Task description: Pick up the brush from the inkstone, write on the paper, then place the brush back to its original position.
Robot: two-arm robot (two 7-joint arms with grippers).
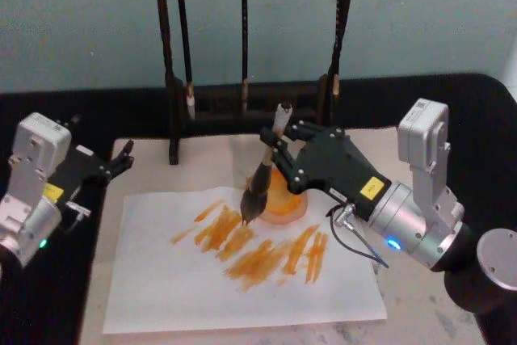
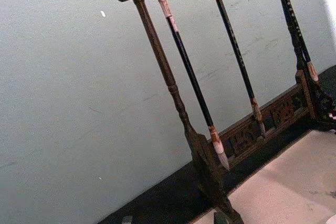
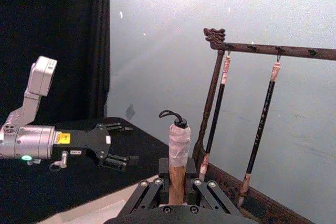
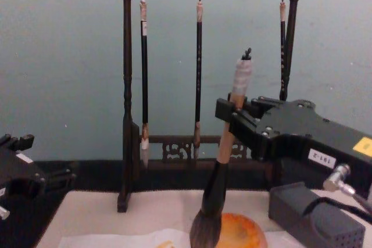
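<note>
The brush [image 1: 263, 172] leans in the right gripper [image 1: 279, 149], bristles down at the paper [image 1: 242, 292], which lies on the felt mat [image 1: 202, 169]. The inkstone [image 1: 287, 202] sits just right of the bristles. The brush rack [image 1: 170, 78] stands behind the brush. The left gripper [image 1: 121, 161] is well to its left, at the mat's edge.

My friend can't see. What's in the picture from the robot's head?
The right gripper holds the big brush nearly upright, its bristles down beside the orange inkstone, at the far edge of the white paper streaked with orange strokes. The left gripper rests open at the left, and thin brushes hang on a rack behind.
</note>
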